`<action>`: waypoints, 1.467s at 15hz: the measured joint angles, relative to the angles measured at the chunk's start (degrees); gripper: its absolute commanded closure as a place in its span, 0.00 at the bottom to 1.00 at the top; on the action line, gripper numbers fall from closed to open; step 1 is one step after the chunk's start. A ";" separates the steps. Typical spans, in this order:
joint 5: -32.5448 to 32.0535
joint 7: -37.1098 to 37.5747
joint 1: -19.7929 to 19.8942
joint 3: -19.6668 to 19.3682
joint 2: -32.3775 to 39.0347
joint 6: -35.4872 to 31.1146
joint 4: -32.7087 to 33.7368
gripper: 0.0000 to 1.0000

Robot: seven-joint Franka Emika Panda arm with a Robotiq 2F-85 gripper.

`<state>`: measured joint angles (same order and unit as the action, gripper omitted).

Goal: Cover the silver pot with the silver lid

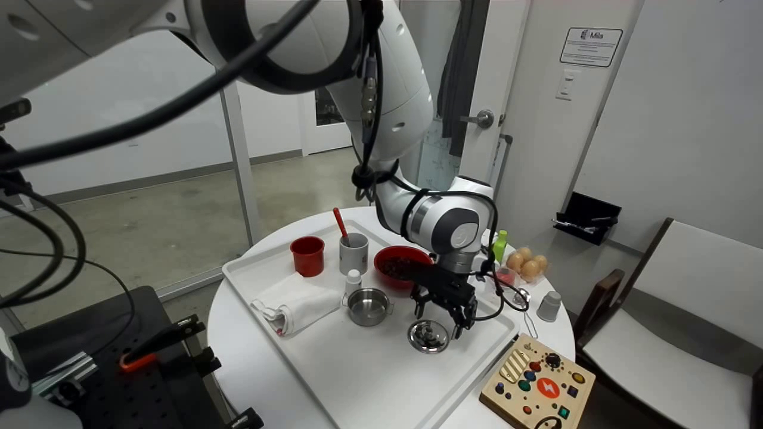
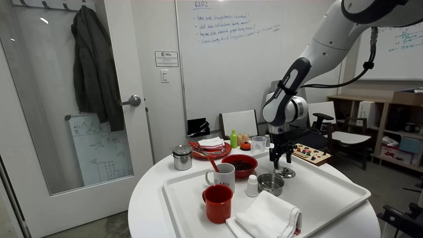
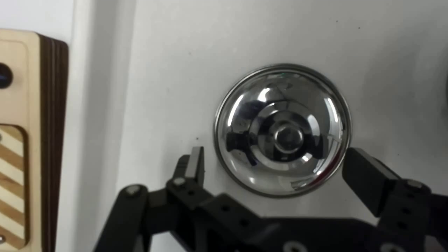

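The white tray (image 1: 369,375) spreads beneath the silver pot (image 1: 368,310), upright and open. The gripper (image 3: 275,154) hangs near the pot, fingers parted wide. In an exterior view, the folded cloth (image 1: 305,302) lies just left of the pot, the red bowl (image 1: 390,282) behind and right of it. The silver lid (image 3: 283,131) lies near the pot, domed face up, between the fingertips in the wrist view; contact cannot be told. A white shaker (image 2: 252,186) stands just beside the pot.

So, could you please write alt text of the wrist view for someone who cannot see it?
A shiny lid lies knob up on a white tray, with the open gripper at the bottom of the picture. A wooden board shows at the left edge.
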<state>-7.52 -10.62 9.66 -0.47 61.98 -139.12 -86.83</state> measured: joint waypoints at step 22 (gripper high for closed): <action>1.54 0.24 -0.14 0.23 0.08 6.91 1.40 0.87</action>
<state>-5.98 -10.38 9.52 -0.25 62.05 -132.22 -85.43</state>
